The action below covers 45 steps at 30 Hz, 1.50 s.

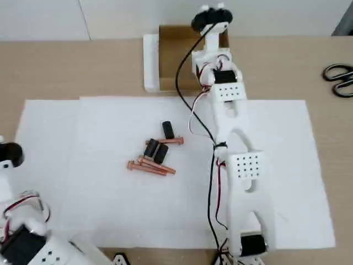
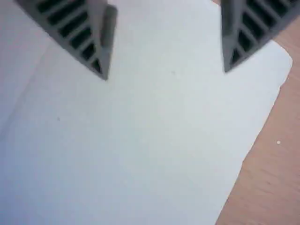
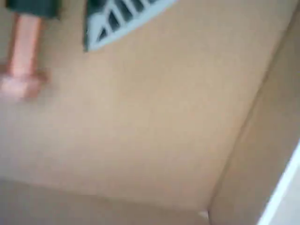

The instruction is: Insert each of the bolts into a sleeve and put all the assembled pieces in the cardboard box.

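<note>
Left gripper (image 2: 166, 74): jaws wide apart, empty, over white sheet (image 2: 140, 154). Right gripper (image 1: 210, 41) over cardboard box (image 1: 171, 61), upper centre; hold on sleeved bolt (image 3: 22, 51) cannot be told.

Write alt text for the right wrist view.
A copper bolt, its shaft in a dark sleeve, shows close up against the bare floor of the cardboard box. Two box walls meet at a corner.
</note>
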Motion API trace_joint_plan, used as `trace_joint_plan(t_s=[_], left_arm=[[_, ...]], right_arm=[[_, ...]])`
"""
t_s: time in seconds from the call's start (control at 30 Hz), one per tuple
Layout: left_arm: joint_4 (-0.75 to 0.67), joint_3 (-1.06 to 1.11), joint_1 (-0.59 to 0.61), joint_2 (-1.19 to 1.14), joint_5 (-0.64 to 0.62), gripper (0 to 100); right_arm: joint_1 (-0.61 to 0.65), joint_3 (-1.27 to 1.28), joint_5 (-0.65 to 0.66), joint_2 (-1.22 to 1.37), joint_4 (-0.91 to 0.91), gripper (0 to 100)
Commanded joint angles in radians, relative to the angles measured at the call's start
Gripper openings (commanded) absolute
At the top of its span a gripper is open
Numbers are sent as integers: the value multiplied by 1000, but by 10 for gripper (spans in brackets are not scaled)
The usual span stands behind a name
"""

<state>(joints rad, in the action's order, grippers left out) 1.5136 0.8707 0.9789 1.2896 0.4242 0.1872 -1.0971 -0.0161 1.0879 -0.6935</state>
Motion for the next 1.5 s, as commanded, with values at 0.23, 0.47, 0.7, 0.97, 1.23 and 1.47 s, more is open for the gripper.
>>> trace_joint_plan(t_s=[0.23,0.47,0.7,0.97,1.23,1.47], left_arm=[[48,-134,6,3,0,152],[129,-145,5,3,0,152],[129,-147,5,9,-3,152],[31,-140,-38,9,-58,152],[-54,-124,-241,9,-81,152],[-164,-71,-322,3,-118,152]], right_arm=[[5,-442,-8,-27,-292,198],[13,-588,-6,-117,-720,198],[8,-583,-9,-346,-1036,198],[2,-578,-9,-578,-1053,198],[68,-342,-6,-897,-1061,198],[143,356,-6,-1290,-1052,198]])
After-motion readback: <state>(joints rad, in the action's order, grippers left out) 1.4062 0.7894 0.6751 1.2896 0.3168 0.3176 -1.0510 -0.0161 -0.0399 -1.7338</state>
